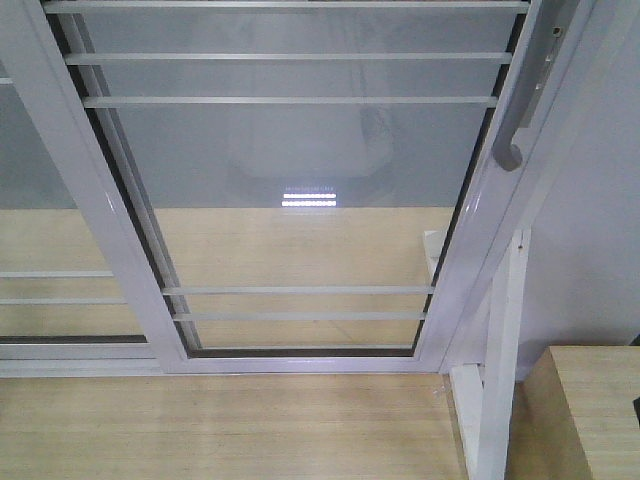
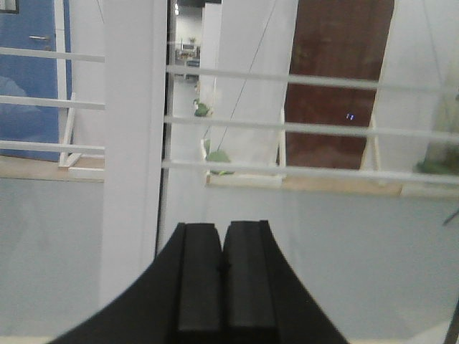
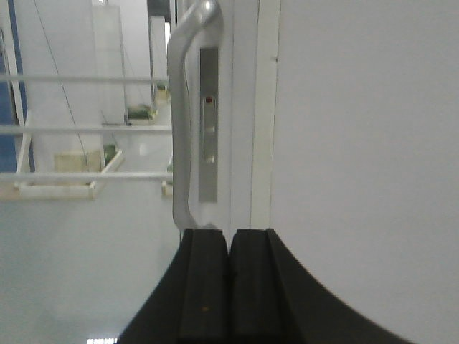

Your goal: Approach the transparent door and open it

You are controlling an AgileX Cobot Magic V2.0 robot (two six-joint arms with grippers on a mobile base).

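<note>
At the far left of the front view stands a white-framed glass panel (image 1: 35, 200) with no handle, clear glass crossed low down by two thin white bars. Beside it, filling the middle of the view, is the tall transparent door (image 1: 300, 150). It is clear, faintly reflective glass in a glossy white metal frame, crossed by thin flat white horizontal bars grouped near the top and lower down. Its bottom rail meets the far edge of the pale wood-grain floor (image 1: 200, 430). High on the door's right stile sits the curved pull handle (image 1: 518, 125), a rounded, satin grey-white bar hooked at its lower end. Right of the door, a bare white outer frame post (image 1: 503, 340) of square section drops to a bracket foot. A light wooden block (image 1: 590, 410) with fine straight grain lies near, at the right edge. The left pincer (image 2: 222, 231), matte black with flat rectangular pads, is pressed together and holds nothing; it faces a broad white stile and the barred glass. The right pincer (image 3: 229, 234), the same black shape, is likewise pinched together and empty. Its tips appear just under the handle's curled end, beside a slim brushed-metal lock plate (image 3: 208, 122); whether they touch the handle cannot be told.
</note>
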